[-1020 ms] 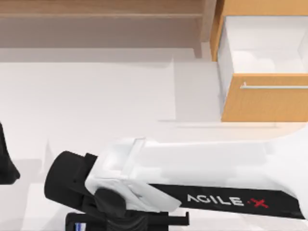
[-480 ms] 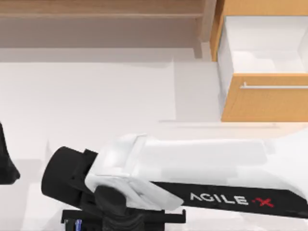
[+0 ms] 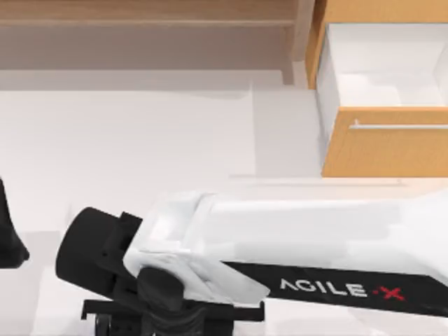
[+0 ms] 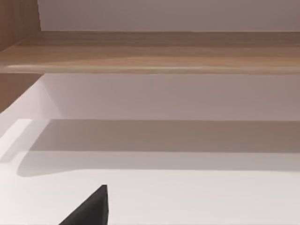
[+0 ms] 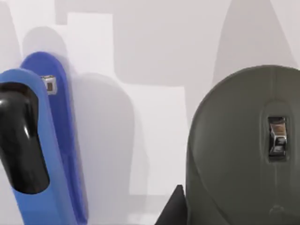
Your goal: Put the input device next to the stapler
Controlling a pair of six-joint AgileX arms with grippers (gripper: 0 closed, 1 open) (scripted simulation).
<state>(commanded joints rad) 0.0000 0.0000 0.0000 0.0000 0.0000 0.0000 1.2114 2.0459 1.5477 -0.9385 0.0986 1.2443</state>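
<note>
Going left to right in the top view, my left arm point(image 3: 8, 238) is parked at the table's point(image 3: 140, 140) left edge, a dark shape; whether its jaws are apart or together I cannot tell. My right arm point(image 3: 294, 252) reaches across the near side from the right, its black wrist low over the left-hand part of the table. In the right wrist view the blue-sided stapler point(image 5: 42, 150) lies on the white surface, and the dark grey computer mouse point(image 5: 248, 150) sits near it with bare table between them. A black fingertip point(image 5: 173, 208) shows just beside the mouse; whether the right jaws grip it I cannot tell. An open wooden drawer point(image 3: 385, 133) stands at the far right.
</note>
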